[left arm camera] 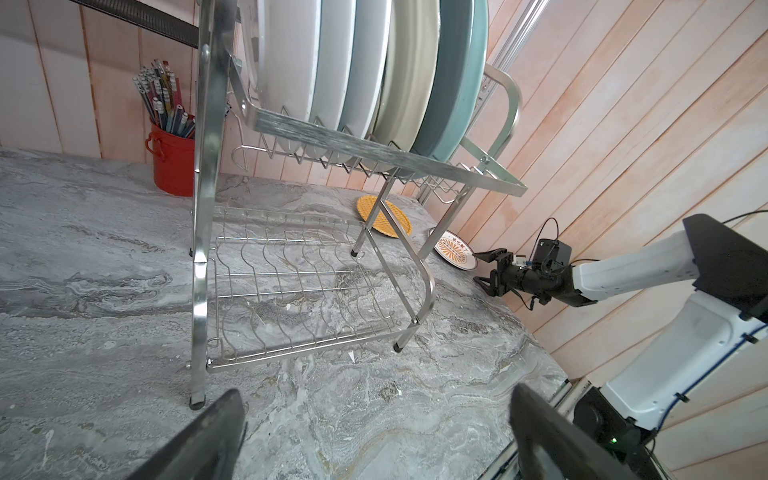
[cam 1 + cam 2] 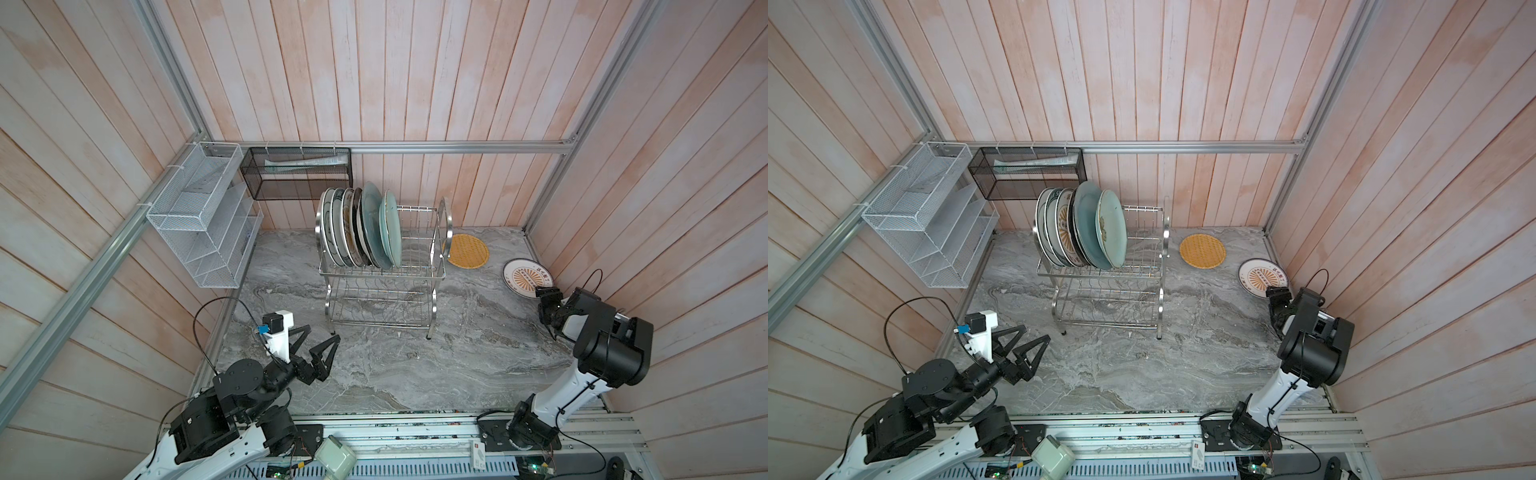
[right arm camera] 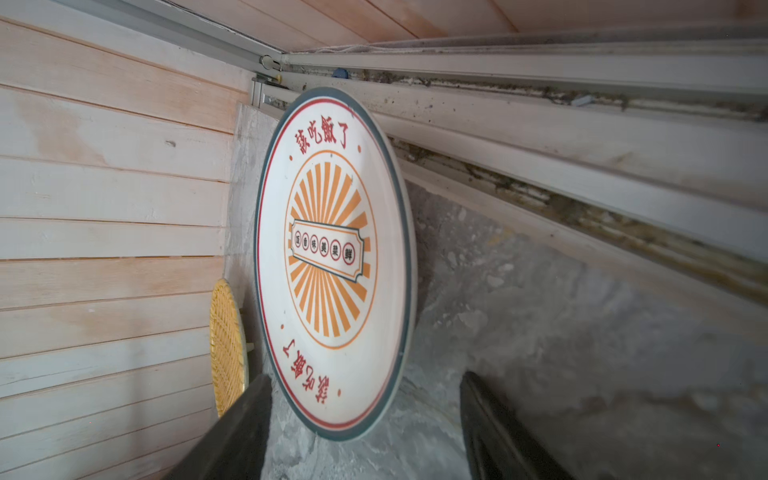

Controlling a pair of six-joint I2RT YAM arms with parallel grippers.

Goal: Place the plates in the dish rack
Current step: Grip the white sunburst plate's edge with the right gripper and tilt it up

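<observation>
Left pincer (image 2: 322, 333): released, spread wide, grasping nothing. Hovers over the near-left part of the counter (image 2: 415, 374), pointing toward the rack, well apart from every plate.

On the left wall, a white mesh shelf (image 2: 199, 220). Beside it on the far wall, a black mesh basket (image 2: 299, 174). Neither belongs to the job.

At centre, toward the far side, the dish rack (image 2: 415, 272). On its upper tier, a row of plates (image 2: 361, 228) standing on edge, packed at the left end. Six or seven by a rough count, with the pale green one rightmost. Right half of that tier free, lower tier bare. Mostly loaded, by the look of it.

Just right of the rack, flat on the counter near the far wall, an orange lattice plate (image 2: 467, 251), untouched. Further right, close to the right wall, a sunburst plate (image 2: 525, 278), also lying flat.

Right pincer (image 1: 478, 267) at that plate's near rim: fingers parted, rim between them in the right wrist view, not clenched on it.

Step in hand, as a judgement: taking hold of the sunburst plate. Probably left to do: lifting and slotting it into the free prongs, then the same for the lattice plate.
</observation>
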